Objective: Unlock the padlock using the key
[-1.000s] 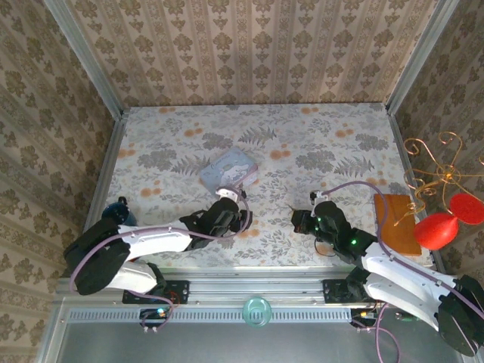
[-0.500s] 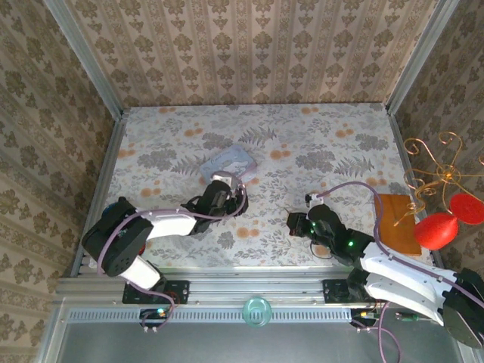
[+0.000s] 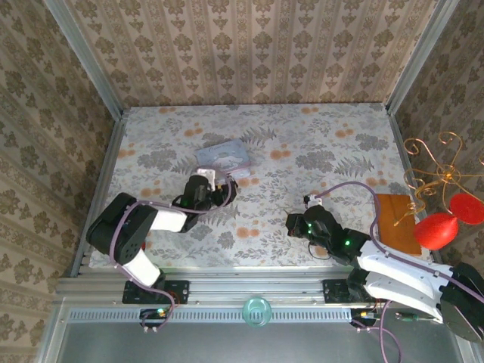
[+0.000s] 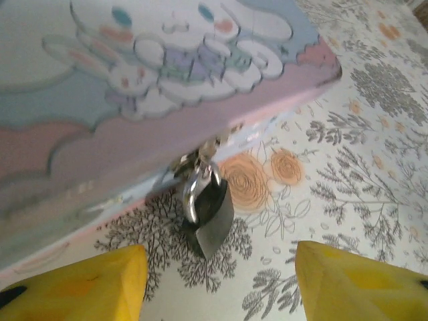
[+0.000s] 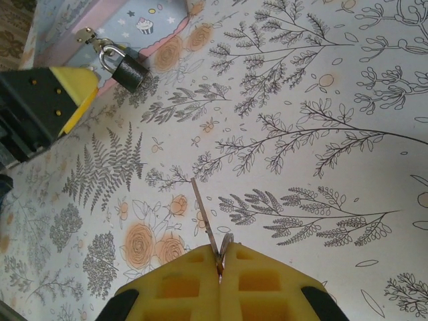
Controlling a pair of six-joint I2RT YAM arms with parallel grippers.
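The padlock [image 4: 208, 210], dark-bodied with a silvery shackle, hangs from the clasp of a pastel cartoon-printed box [image 4: 167, 80] and rests on the floral table. My left gripper [image 4: 217, 267] is open, its yellow fingers [image 4: 87, 277] on either side just short of the padlock, not touching it. In the top view this gripper [image 3: 215, 184] sits at the near edge of the box [image 3: 223, 156]. My right gripper [image 5: 221, 257] is shut on the key [image 5: 206, 217], whose thin blade points toward the padlock [image 5: 125, 68]. It hovers right of centre [image 3: 293, 223].
A brown wooden block [image 3: 398, 223] lies at the table's right edge, beside a red ornament on gold wire [image 3: 442, 227]. Patterned walls enclose the table on three sides. A round glass piece [image 3: 257, 310] sits on the front rail.
My left gripper has swung left and farther away up to the box, its jaws narrowing slightly. The box has shifted a little farther back. My right gripper has edged left with the key.
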